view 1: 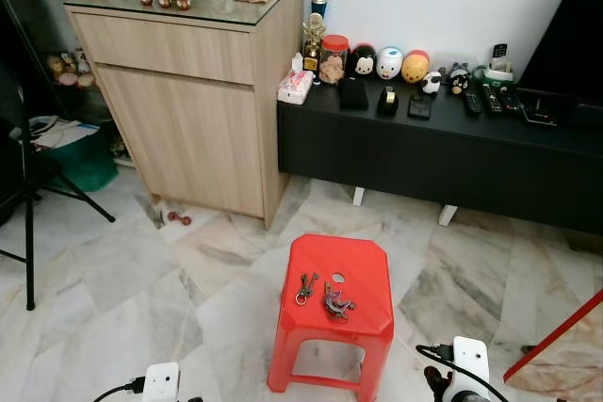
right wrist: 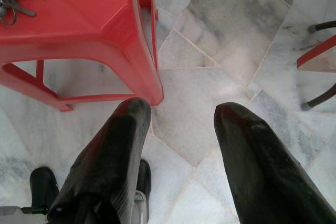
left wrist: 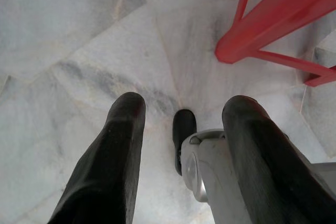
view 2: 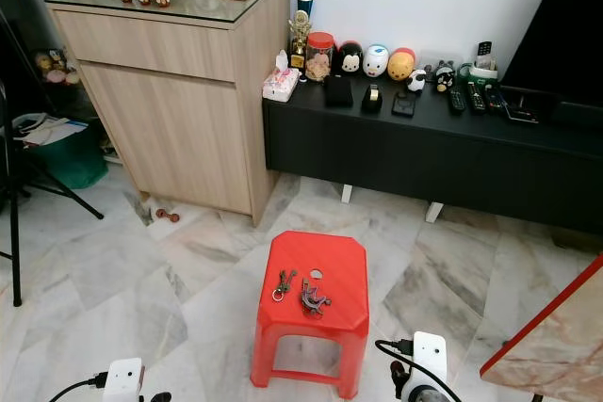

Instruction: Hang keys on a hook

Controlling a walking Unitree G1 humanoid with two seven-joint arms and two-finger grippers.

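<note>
- A bunch of keys (view 1: 305,287) lies flat on top of a red plastic stool (view 1: 363,261), toward its near left part.
- Just to the right of the keys on the same stool top lies a second small metal bunch (view 1: 336,304); what it is made of cannot be told at this size.
- The stool stands on a pale marble floor (view 1: 141,280) in the middle of the room.
- The left gripper (left wrist: 181,116) hangs low over the floor at the stool's left, its two black fingers spread apart and holding nothing.
- The right gripper (right wrist: 181,114) hangs low beside the stool's near right leg, fingers likewise spread and empty.
- Beyond the stool, to the far left, stands a light wooden cabinet (view 1: 193,91) with a glass top.
- To the far right runs a low black bench (view 1: 443,152) carrying toy figures, a jar and remote controls.
- A red-edged table corner (view 1: 561,336) shows at the near right.
</note>
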